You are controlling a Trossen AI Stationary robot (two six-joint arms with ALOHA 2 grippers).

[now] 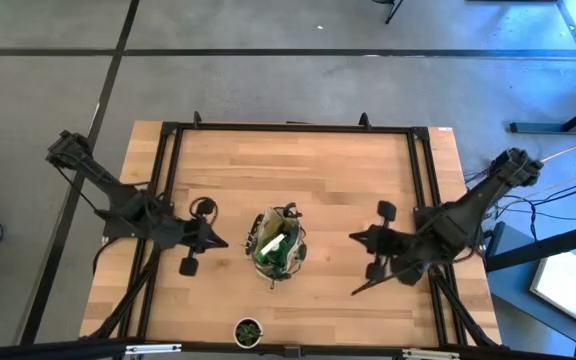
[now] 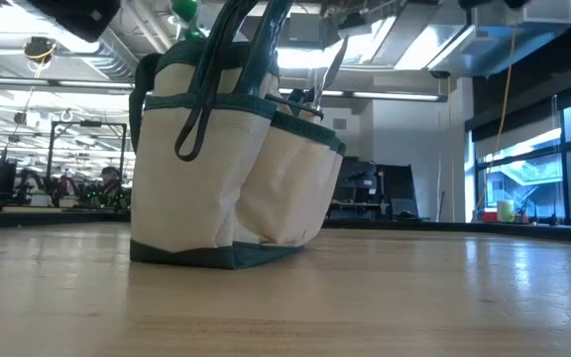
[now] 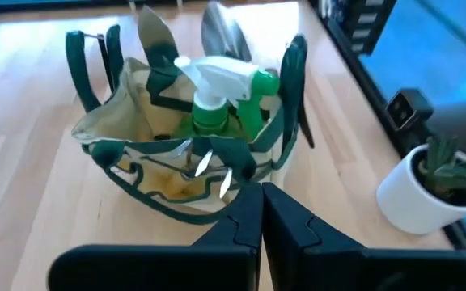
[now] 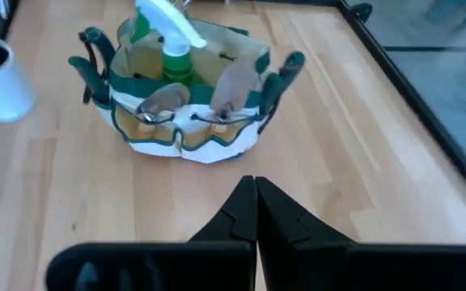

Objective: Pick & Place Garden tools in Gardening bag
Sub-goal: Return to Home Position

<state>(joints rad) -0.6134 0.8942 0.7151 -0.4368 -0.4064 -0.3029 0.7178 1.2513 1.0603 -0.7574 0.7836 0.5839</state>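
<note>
The tan gardening bag with green trim stands upright on its base at the table's middle. A green spray bottle with a white top stands inside it. Metal trowel blades stick up from its side pockets, and a fork's tines show at another pocket. The low view shows the bag from the side, handles up. My left gripper hangs shut just left of the bag, pointing at it. My right gripper hangs shut to the bag's right, also pointing at it. Neither holds anything.
A small pot with a green plant stands at the table's near edge, in front of the bag; it also shows in the left wrist view as pot. Black frame rails run along the table's sides. Bare wood lies behind the bag.
</note>
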